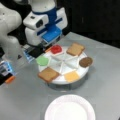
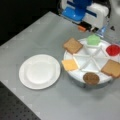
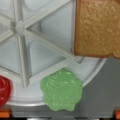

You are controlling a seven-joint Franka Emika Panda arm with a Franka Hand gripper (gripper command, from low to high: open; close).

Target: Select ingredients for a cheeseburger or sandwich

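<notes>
The ingredients lie in a white round sectioned tray (image 1: 60,79). In both front views I see the red tomato (image 1: 56,49), green lettuce (image 1: 42,60), two tan bread squares (image 1: 75,49) (image 1: 48,74), the brown patty (image 1: 86,62) and yellow cheese (image 1: 72,76). My gripper (image 1: 47,45) hovers over the tray's edge near the lettuce (image 2: 93,40) and tomato (image 2: 113,50). In the wrist view the lettuce (image 3: 61,92) sits just ahead of the gripper (image 3: 61,116), whose orange fingertips (image 3: 5,113) show far apart in the bottom corners, holding nothing. No stacked sandwich is in view.
A plain white plate (image 1: 70,110) (image 2: 40,71) stands on the grey table beside the tray, on the side away from the arm. The arm's white and blue body (image 2: 85,12) rises behind the tray. Dark background lies past the table's edge.
</notes>
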